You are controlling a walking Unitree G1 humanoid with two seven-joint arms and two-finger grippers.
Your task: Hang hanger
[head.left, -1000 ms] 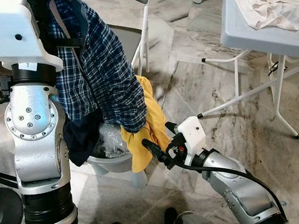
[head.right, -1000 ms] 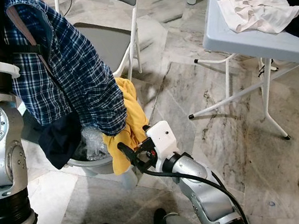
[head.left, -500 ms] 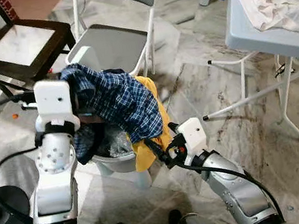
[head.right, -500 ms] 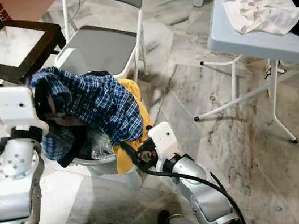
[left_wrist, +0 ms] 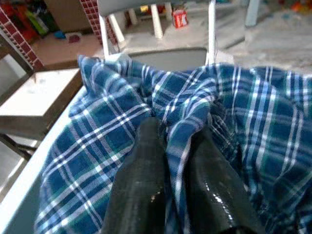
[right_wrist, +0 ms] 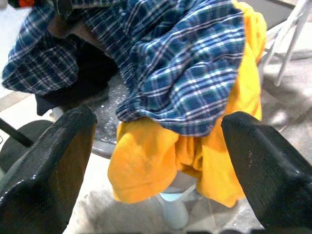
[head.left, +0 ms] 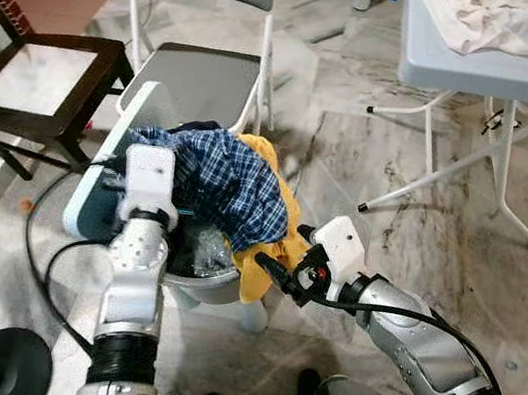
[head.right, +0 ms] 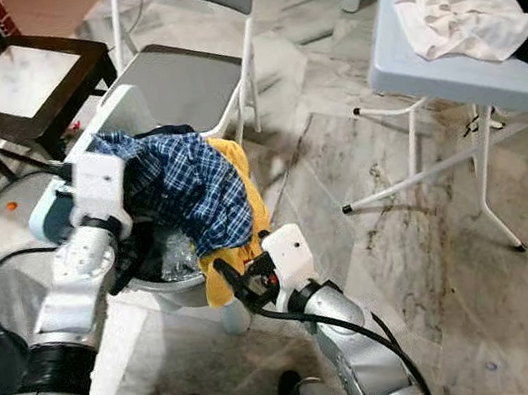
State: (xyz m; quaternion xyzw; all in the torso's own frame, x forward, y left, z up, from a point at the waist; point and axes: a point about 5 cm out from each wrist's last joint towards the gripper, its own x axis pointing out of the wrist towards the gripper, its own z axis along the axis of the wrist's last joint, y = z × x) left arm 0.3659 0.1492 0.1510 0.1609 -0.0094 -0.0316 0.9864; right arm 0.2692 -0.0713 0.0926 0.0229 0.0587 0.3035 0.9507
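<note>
Plaid shirt [head.left: 230,178] is down now, heaped over the grey laundry bin [head.left: 202,284] at about 12 o'clock from the robot's feet. A second ago the left arm held it high, hanging full length beside the robot's head; half a second ago it was already sinking, and now the arm is stretched forward and low with the cloth bunched on top of the pile. The left pincer [left_wrist: 170,141] is closed on a fold of the blue check fabric, both black fingers pressed together with the cloth squeezed between them. Beneath the shirt a yellow garment [head.left: 267,248] spills over the bin's near rim, and something dark lies under the plaid at the far side.

The right pincer [head.left: 274,269] sits at roughly 12 o'clock, just beside the yellow cloth, its fingers spread wide and holding nothing; its wrist view looks straight at the plaid and yellow folds.

A hanger itself cannot be made out for certain; if it is inside the shirt, the cloth hides it. Lowering the shirt onto the bin suggests the hanging step is not advancing at this moment, more likely a re-grip or a set-down. A folding chair [head.left: 213,74] stands behind the bin at 12 o'clock, and a table [head.left: 443,56] bearing pale laundry lies at 2 o'clock.
</note>
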